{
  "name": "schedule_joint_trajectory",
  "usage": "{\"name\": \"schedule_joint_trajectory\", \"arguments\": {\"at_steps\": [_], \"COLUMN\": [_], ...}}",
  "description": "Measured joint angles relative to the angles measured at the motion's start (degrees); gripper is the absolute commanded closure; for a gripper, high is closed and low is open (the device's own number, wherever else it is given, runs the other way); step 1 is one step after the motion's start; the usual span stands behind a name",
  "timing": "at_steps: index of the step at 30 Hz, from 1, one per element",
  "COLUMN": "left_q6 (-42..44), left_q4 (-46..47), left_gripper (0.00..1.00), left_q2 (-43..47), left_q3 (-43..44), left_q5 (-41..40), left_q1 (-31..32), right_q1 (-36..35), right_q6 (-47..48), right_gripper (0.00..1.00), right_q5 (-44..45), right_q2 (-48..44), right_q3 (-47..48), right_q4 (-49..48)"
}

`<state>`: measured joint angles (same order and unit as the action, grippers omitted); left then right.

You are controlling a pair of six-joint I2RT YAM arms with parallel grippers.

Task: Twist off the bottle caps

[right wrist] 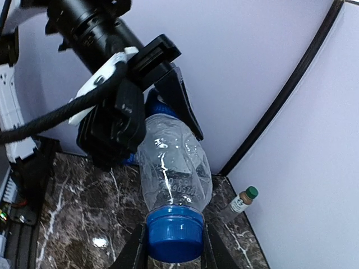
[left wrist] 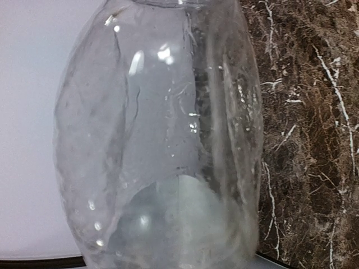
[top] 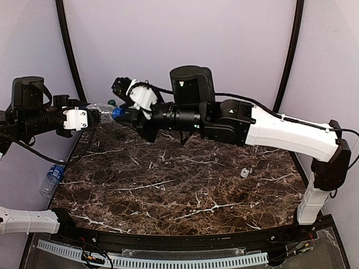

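Unscrewing was in hand: bottle (right wrist: 174,162) hung over the bench's (top: 168,185) far-left corner, left gripper (top: 96,116) clamped on its body, right gripper (right wrist: 174,246) closed on the cap (right wrist: 174,231); next move likely required twisting against a firm hold.

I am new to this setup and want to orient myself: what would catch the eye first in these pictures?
A clear bottle is held in the air over the far left corner of the marble table: the left gripper grips its body and the right gripper clamps its blue cap. A small brownish bottle with a green cap stands by the back wall.
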<state>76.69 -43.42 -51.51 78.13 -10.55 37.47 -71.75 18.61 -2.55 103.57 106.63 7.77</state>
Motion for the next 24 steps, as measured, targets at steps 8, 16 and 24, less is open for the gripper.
{"name": "schedule_joint_trajectory", "arguments": {"at_steps": [8, 16, 24], "left_q6": [-3.54, -4.72, -9.05], "left_q4": [-17.66, -20.61, -12.96], "left_gripper": [0.74, 0.75, 0.74], "left_q2": [-1.42, -2.43, -1.86], "left_q3": [2.34, 2.36, 1.16], "left_q5": [10.58, 13.16, 9.66], "left_q1": [0.04, 0.04, 0.07], "right_q1": [-10.97, -12.66, -11.93], "right_q6": [43.41, 65.66, 52.72], "right_gripper": [1.0, 0.43, 0.01], "right_q5": [19.63, 22.75, 27.91], "right_q2": [-4.55, -5.07, -4.98], "right_q3": [-17.94, -25.64, -25.38], "right_q4": [-14.34, -26.16, -32.22]}}
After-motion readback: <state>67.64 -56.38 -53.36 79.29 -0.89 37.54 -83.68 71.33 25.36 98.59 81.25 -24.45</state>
